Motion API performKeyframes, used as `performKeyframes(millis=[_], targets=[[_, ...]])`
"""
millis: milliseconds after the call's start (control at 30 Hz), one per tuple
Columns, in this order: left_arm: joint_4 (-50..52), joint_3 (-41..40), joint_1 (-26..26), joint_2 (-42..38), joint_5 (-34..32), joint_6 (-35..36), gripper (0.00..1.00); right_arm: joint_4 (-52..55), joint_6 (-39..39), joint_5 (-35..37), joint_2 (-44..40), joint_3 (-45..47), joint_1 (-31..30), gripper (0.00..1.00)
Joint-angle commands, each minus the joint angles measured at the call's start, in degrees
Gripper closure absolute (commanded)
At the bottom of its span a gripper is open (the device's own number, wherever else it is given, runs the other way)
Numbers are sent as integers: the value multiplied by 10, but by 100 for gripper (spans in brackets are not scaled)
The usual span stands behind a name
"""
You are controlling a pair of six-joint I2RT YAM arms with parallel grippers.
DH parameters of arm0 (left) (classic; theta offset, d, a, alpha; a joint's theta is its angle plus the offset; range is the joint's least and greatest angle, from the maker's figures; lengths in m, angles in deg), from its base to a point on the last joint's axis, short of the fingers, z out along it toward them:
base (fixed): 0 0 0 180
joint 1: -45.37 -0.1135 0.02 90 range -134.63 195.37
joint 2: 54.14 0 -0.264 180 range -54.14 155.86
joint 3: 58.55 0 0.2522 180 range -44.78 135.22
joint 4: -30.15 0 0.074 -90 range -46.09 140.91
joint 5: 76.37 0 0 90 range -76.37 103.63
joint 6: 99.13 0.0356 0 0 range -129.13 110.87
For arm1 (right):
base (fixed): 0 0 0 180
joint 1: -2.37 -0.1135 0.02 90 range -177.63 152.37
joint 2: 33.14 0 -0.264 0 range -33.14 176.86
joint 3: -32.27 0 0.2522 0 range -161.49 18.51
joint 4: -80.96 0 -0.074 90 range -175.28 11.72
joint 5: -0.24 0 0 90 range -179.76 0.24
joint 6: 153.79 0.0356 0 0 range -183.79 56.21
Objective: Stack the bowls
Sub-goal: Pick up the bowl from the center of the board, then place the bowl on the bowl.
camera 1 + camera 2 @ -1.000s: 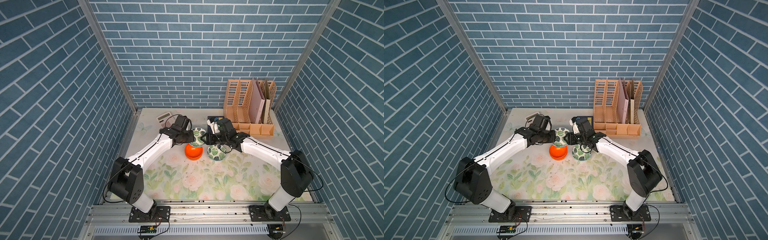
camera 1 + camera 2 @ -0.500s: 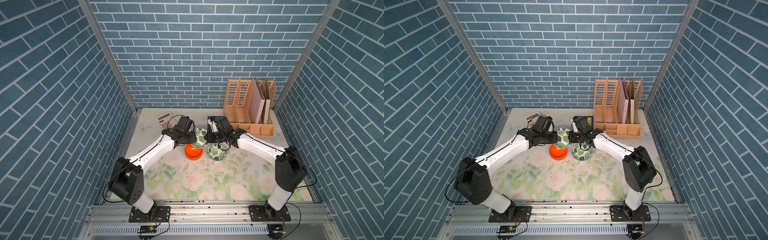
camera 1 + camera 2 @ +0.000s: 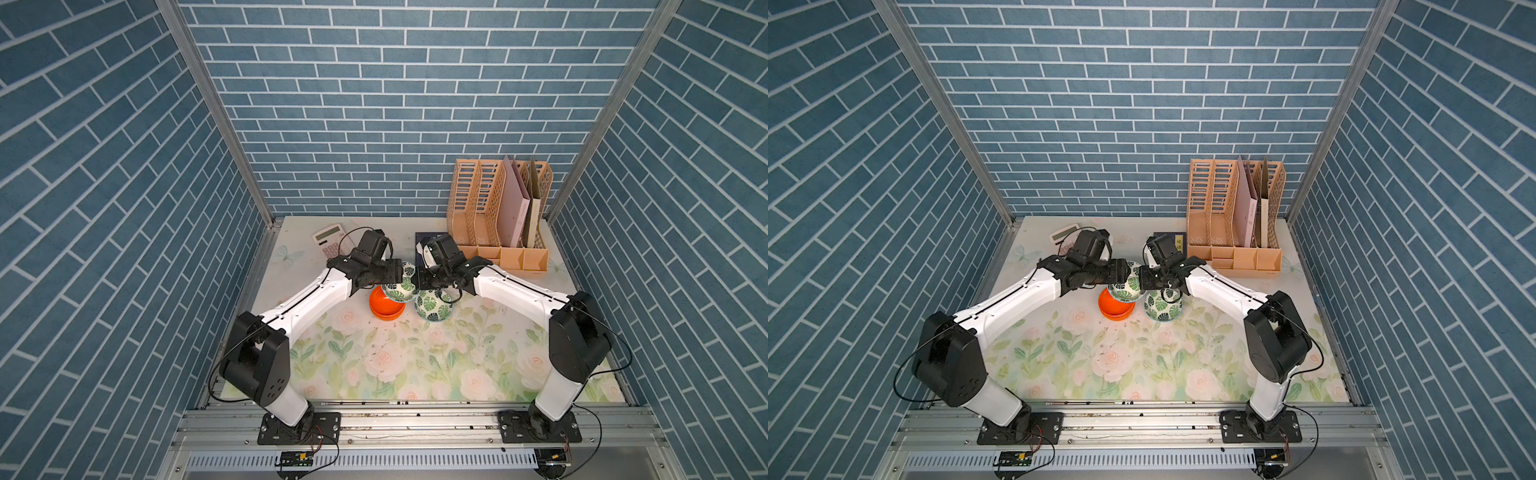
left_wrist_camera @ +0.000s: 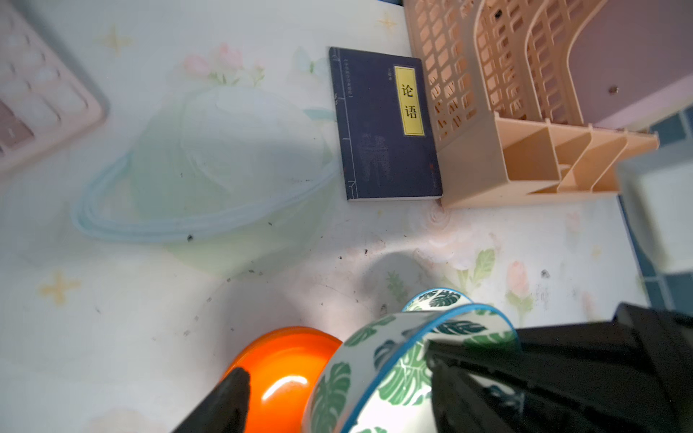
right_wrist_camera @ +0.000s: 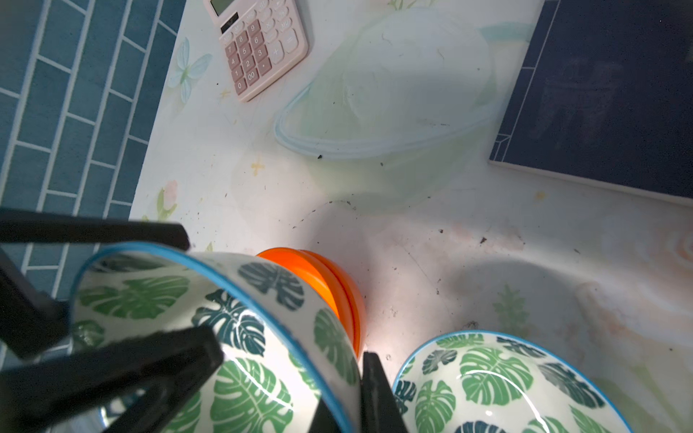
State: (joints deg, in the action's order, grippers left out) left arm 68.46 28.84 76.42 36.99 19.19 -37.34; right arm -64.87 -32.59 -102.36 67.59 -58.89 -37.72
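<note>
Right end effector [image 5: 352, 390] pinching raised leaf bowl [image 5: 243, 326], left end effector [image 5: 198, 296] open

Both top views were bright and diffusely lit, with only faint, soft-edged shadows on the counter [image 3: 415, 365]. Wide-angle distortion splayed the brick walls [image 3: 104, 208] toward the frame edges. In the left wrist view the calculator [image 4: 37, 93] was out of focus, and a white glare spot sat on the orange bowl [image 4: 285, 378]. In the right wrist view the raised leaf-print bowl [image 5: 243, 337] carried small highlights; a broad soft shadow darkened the counter beside it.
</note>
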Motion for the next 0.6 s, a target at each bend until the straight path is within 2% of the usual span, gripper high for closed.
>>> performKeyframes(millis=[0,167,267,567], targets=[[3,30,1,-13,-20,11,0,36,-11,-20,-43,-2,33,100],[38,39,-6,-28,-119,22,0,84,-41,-23,-88,26,70,100],[48,34,-21,-41,-156,25,0,96,-55,-37,-105,60,86,100],[50,26,-39,-60,-182,32,0,104,-72,-62,-114,111,98,100]])
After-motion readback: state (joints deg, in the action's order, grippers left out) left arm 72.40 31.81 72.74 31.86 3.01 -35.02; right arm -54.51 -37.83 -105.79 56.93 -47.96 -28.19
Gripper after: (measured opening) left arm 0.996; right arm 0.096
